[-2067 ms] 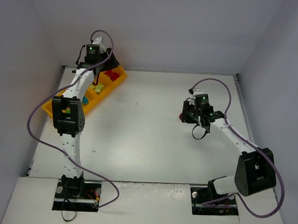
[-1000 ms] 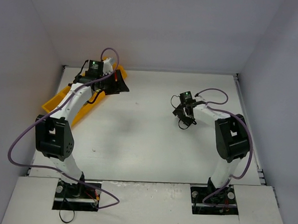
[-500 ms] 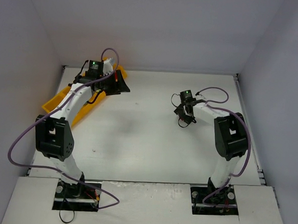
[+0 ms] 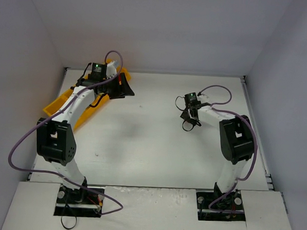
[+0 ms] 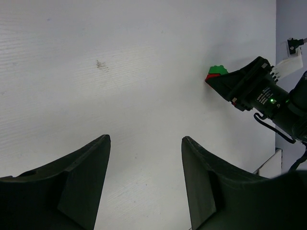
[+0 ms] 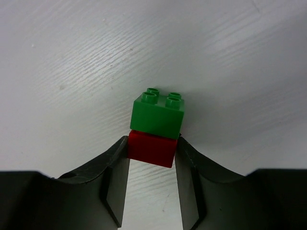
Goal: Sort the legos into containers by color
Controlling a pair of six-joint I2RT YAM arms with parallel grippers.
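My right gripper [image 6: 152, 143] is shut on a red brick [image 6: 151, 149] with a green brick [image 6: 158, 112] stacked on it, held just above the white table. In the top view this gripper [image 4: 188, 117] is right of the table's middle. The left wrist view shows the same stack [image 5: 216, 73] at the right gripper's tip. My left gripper [image 5: 145, 139] is open and empty, and points across the table. In the top view it [image 4: 123, 86] is at the far end of the orange-yellow tray [image 4: 59, 105]. The left arm hides the tray's compartments and their bricks.
The white table [image 4: 142, 140] is walled by grey panels at the left, back and right. Purple cables loop from both arms. The tray lies slantwise at the far left.
Since two seconds ago my left gripper swung off the tray toward the front, and my right gripper came down. In the last half second my right gripper closed on the stack.
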